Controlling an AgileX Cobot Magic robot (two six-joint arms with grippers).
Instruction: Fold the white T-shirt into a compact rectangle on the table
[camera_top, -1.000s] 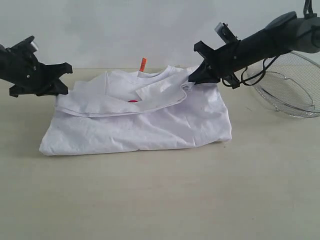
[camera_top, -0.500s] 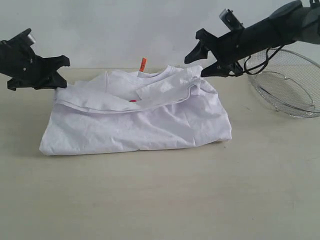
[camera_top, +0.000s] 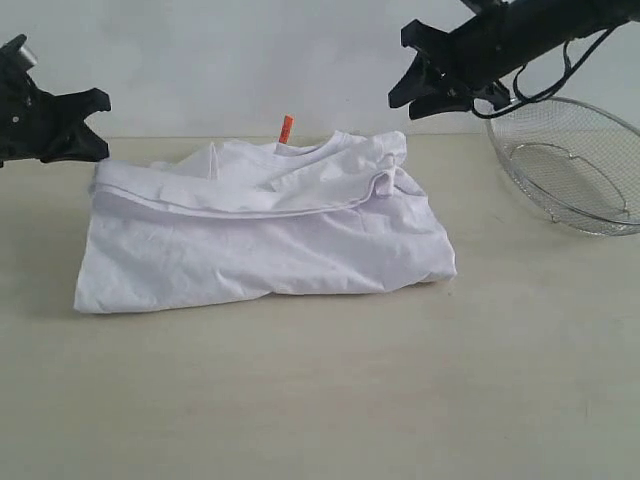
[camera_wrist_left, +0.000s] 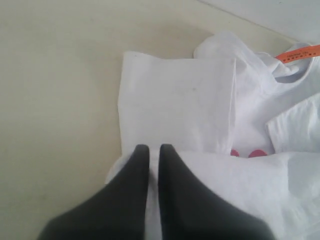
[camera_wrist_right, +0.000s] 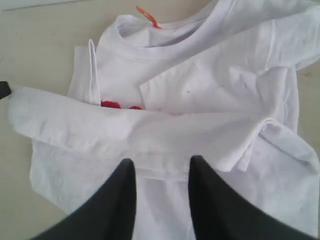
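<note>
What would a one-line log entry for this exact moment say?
white T-shirt: folded on table | left gripper: shut, holding T-shirt's left end, raised | right gripper: open, empty, raised | wire basket: empty

red lettering (camera_wrist_right: 119, 105) on the white t-shirt (camera_top: 260, 250): almost wholly covered by the folded-over upper layer; only two small scraps show in the wrist views, unreadable. print on the orange neck tag (camera_wrist_left: 299, 53): too small to read. wire-mesh basket (camera_top: 590, 215): cut off by the right edge of the exterior view. both arms run out of that view, the left at the left edge, the right at the top. left gripper (camera_wrist_left: 154, 148) and right gripper (camera_wrist_right: 161, 161): fingers out of focus, bases cut by the frame edge. shirt's inner layers: hidden.
</note>
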